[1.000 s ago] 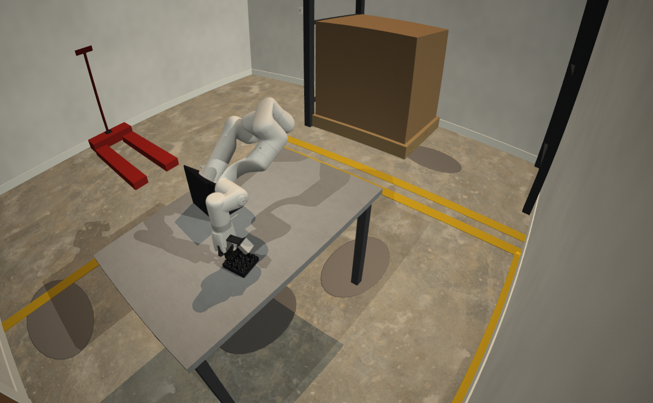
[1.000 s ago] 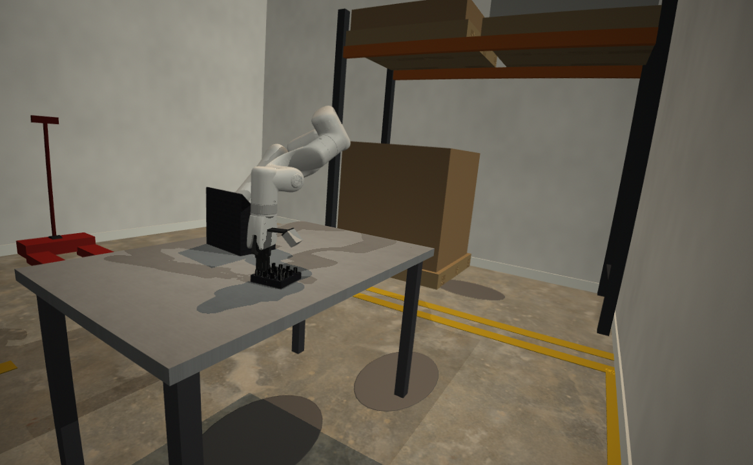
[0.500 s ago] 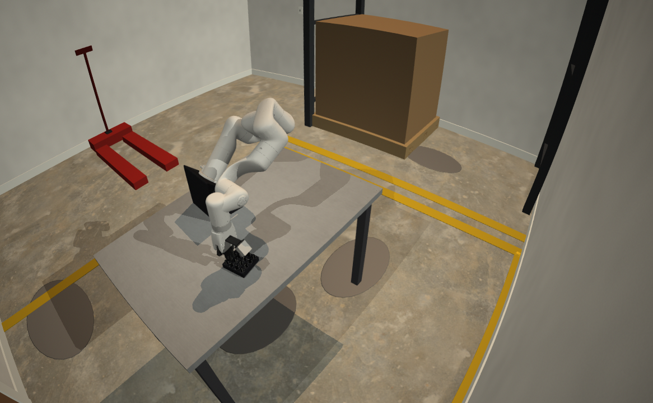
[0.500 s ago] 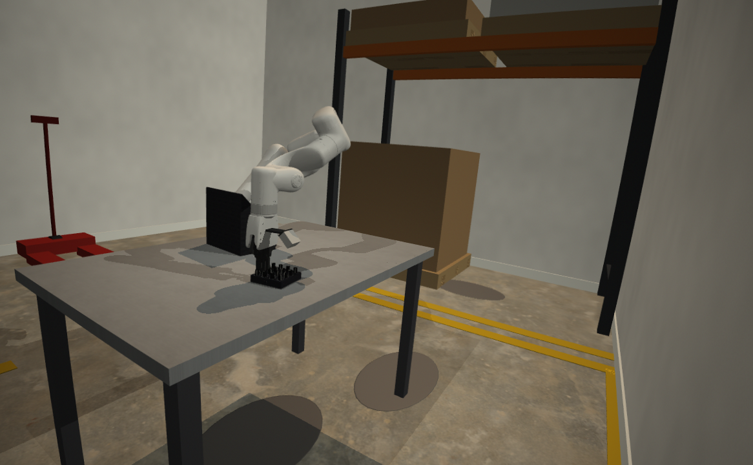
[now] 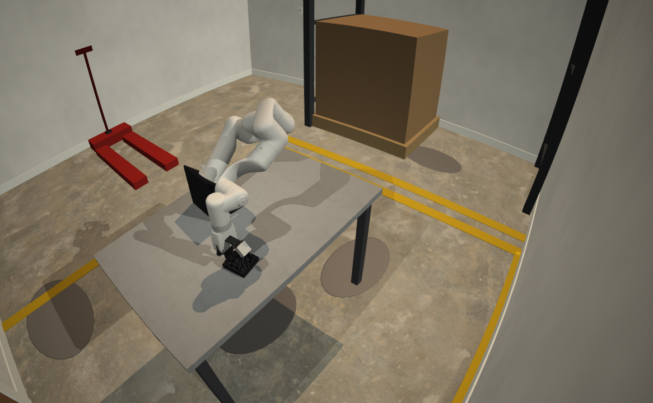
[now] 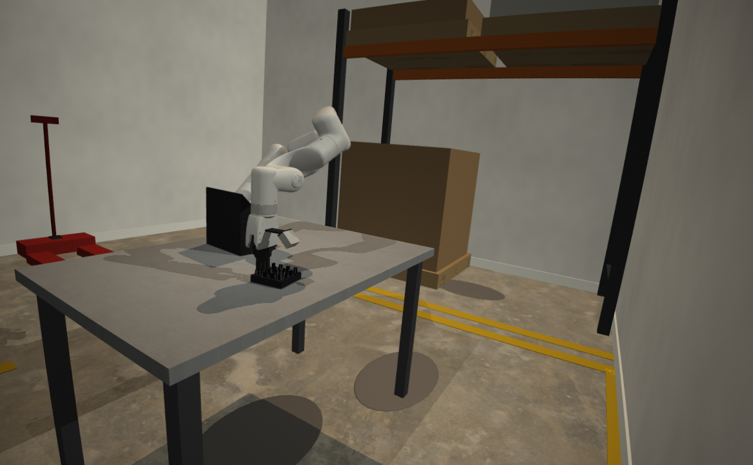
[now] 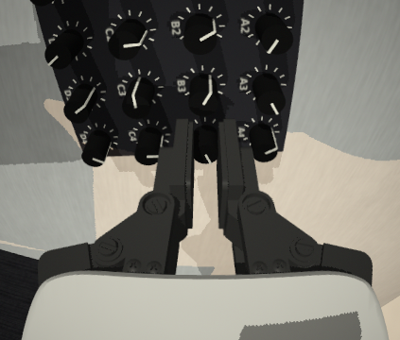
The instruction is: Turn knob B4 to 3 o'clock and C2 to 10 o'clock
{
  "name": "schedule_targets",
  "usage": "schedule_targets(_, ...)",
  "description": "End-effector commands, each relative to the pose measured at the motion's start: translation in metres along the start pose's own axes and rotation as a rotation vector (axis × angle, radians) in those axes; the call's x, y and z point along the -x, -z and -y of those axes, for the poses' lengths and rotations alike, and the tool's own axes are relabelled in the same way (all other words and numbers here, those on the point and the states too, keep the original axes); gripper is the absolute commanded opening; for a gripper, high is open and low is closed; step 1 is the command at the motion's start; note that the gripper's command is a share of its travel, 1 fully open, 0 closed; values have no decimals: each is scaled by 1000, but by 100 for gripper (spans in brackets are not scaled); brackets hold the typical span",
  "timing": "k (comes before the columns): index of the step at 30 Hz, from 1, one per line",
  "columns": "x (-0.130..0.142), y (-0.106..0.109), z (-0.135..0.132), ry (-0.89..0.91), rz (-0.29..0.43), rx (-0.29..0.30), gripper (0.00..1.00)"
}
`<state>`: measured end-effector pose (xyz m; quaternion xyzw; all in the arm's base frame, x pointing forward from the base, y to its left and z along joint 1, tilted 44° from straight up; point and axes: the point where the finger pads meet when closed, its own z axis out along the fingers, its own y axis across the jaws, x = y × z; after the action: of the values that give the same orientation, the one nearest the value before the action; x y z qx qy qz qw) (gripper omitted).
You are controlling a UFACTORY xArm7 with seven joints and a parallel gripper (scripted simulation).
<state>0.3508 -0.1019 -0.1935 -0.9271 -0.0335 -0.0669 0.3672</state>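
The black knob box [image 5: 242,273] [image 6: 267,282] [image 7: 290,71] stands on the table. In the wrist view its row A is at the right, the name side at the left and the knobs numbered 4 at the bottom. My gripper [image 6: 261,270] [image 7: 205,143] is shut on knob B4 [image 7: 205,141], one finger on each side. B4's white line points down and slightly right in the wrist view, between its 2 and 3 o'clock directions; its side marks are hidden by the fingers. Knob C2 [image 7: 123,45] stands free, its line pointing right, about 12 o'clock. The socket is not visible.
Knob C4 [image 7: 147,147] and knob A4 [image 7: 263,142] stand close outside the fingers. Knob B3 [image 7: 202,96] is just beyond the fingertips. The grey table [image 5: 143,295] [image 6: 136,312] carries a black upright panel [image 5: 196,190] [image 6: 224,222] beside the arm's base.
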Motion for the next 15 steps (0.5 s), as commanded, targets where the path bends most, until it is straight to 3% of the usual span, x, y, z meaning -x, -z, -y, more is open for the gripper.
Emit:
schedule_targets(1,-1,2,-2,-1,-2,4,8)
schedule_targets(10,-1,2,-2,-1,-2,4,8)
schedule_targets(11,-1,2,-2,-1,-2,4,19)
schedule_targets(15,-1,2,-2,-1,-2,4,19)
